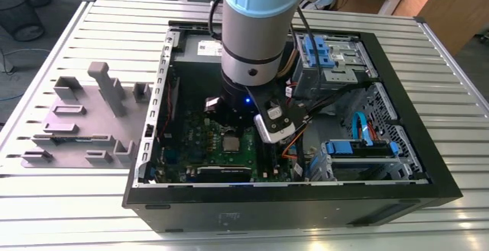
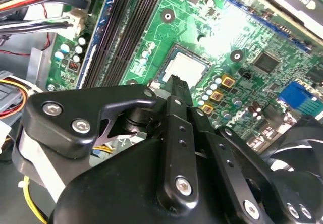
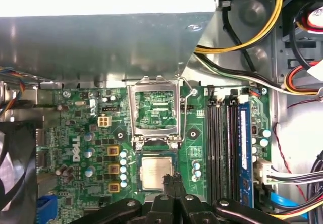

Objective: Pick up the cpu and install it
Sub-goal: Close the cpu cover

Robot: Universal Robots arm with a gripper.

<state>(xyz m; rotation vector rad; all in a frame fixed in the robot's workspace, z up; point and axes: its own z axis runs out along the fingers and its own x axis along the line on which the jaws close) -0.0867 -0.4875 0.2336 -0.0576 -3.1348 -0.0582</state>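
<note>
Hovers w/ claw (image 3: 171,179) pinched fully together & empty, tips at near edge of cpu (image 3: 156,172), already seated flat in motherboard (image 3: 75,128) socket inside PC case (image 1: 306,196), prob. to nudge or press the chip rather than grip it. Has retention frame (image 3: 132,108) flipped up just beyond socket, so chip uncovered. Can't tell whether tips actually touch chip; near edge hidden behind claw.
</note>
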